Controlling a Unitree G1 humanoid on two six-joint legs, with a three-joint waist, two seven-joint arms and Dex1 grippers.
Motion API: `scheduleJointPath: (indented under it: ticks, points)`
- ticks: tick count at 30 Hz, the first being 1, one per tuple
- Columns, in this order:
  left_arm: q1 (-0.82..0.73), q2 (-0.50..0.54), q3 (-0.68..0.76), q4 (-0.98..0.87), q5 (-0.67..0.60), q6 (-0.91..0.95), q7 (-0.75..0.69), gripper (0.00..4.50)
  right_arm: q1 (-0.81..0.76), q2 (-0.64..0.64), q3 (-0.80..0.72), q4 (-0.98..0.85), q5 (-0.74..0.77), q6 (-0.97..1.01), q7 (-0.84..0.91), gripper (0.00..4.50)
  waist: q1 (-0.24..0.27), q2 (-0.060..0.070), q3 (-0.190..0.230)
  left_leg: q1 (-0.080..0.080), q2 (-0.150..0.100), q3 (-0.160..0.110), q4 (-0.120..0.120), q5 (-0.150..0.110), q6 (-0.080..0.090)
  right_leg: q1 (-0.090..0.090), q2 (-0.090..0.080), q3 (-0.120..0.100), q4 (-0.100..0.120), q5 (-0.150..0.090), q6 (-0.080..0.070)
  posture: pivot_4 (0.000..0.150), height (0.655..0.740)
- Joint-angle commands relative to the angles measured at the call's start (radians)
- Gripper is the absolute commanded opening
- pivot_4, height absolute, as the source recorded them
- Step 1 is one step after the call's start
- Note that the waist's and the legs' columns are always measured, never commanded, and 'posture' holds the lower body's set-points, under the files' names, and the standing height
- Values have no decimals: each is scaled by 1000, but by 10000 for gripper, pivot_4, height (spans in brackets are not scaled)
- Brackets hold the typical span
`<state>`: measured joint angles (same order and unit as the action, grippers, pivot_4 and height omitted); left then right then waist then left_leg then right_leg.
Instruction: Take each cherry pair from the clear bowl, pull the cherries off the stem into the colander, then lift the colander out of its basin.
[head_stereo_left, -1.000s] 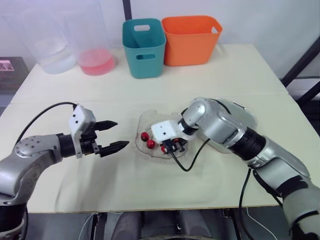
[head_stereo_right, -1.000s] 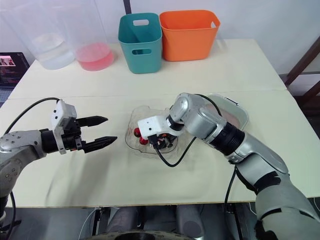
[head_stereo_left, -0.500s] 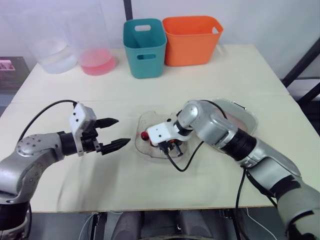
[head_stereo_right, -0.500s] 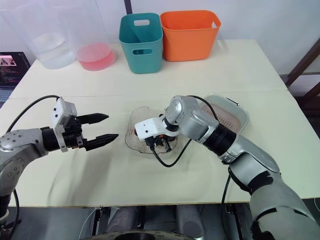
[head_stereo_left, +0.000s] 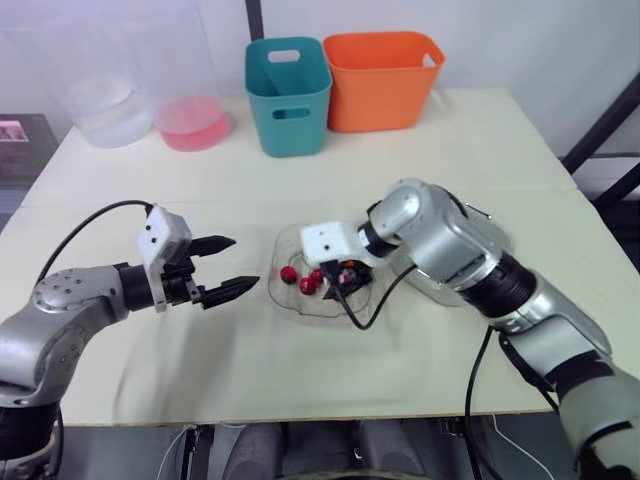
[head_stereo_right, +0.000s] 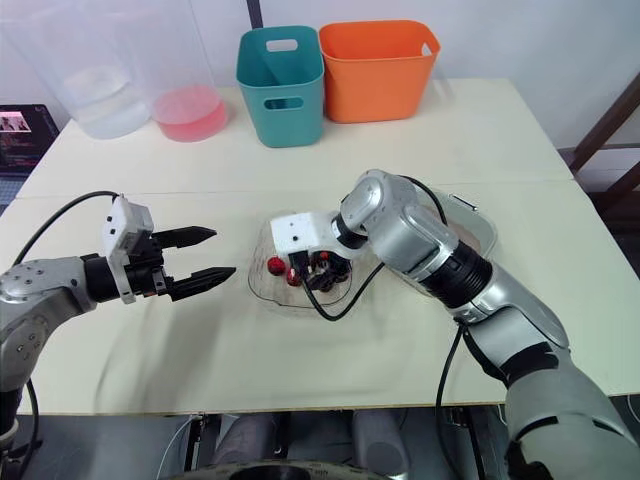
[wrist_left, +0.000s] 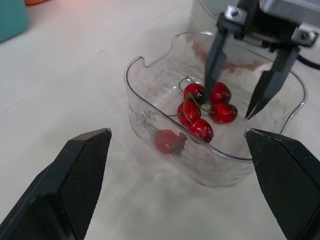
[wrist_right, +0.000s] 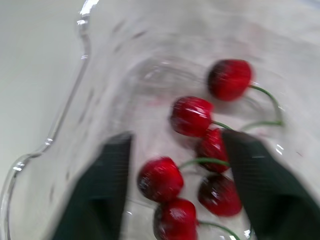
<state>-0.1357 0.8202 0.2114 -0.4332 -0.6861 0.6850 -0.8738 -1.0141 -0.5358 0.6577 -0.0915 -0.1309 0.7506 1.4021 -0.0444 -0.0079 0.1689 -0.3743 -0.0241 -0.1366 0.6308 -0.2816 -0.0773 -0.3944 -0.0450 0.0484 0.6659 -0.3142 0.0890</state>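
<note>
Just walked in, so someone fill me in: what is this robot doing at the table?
The robot is about to pick up cherries. Its right gripper reaches down into the clear plastic bowl, jaws open among the red cherries on green stems, with none gripped yet. The left gripper hovers open beside the bowl, on the robot's left. The pink colander sits in its basin behind the right arm, not yet lifted.

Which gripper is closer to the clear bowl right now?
Right. The right gripper hangs open inside the clear bowl over the cherries; the left gripper hovers open beside the bowl, apart from it.
</note>
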Motion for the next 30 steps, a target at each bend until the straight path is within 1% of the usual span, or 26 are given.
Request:
scheduleJointPath:
  ticks: [1,6,13,14,15,17,30]
  points:
    - [-30,14,4,-6,2,-21,-21,45000,-38,-41,-6,-76,-7,109,0,43784,1,0,0,0,0,0,0,0,0,0,0,0,0,0,0,1500,7400]
    - [-78,31,-19,-15,7,-15,-44,45000,-26,-72,56,-80,-29,177,-22,43784,1,0,0,0,0,0,0,0,0,0,0,0,0,0,0,1500,7400]
    - [-106,30,-40,-14,18,-19,-54,45000,-53,-42,107,-57,-9,242,-35,43784,-1,0,0,0,0,0,0,0,0,-1,1,0,0,0,0,1500,7400]
    - [-107,28,-40,-16,19,-18,-54,45000,-57,-38,113,-52,-8,241,-36,38511,-1,0,0,0,0,0,0,0,0,-1,1,0,0,0,0,1500,7400]
    - [-108,24,-40,-18,18,-18,-52,45000,-60,-34,123,-42,-9,232,-34,35526,0,0,0,0,0,0,0,0,0,0,0,0,0,0,0,1500,7400]
    - [-110,18,-40,-20,16,-16,-49,45000,-66,-28,140,-21,-15,212,-34,26651,0,0,0,0,0,0,0,0,0,0,0,0,0,0,0,1500,7400]
    - [-108,-2,-39,-20,22,-22,-35,45000,-67,5,190,52,-9,176,-16,26651,-1,0,0,0,0,0,0,0,0,0,0,0,0,0,0,1500,7400]
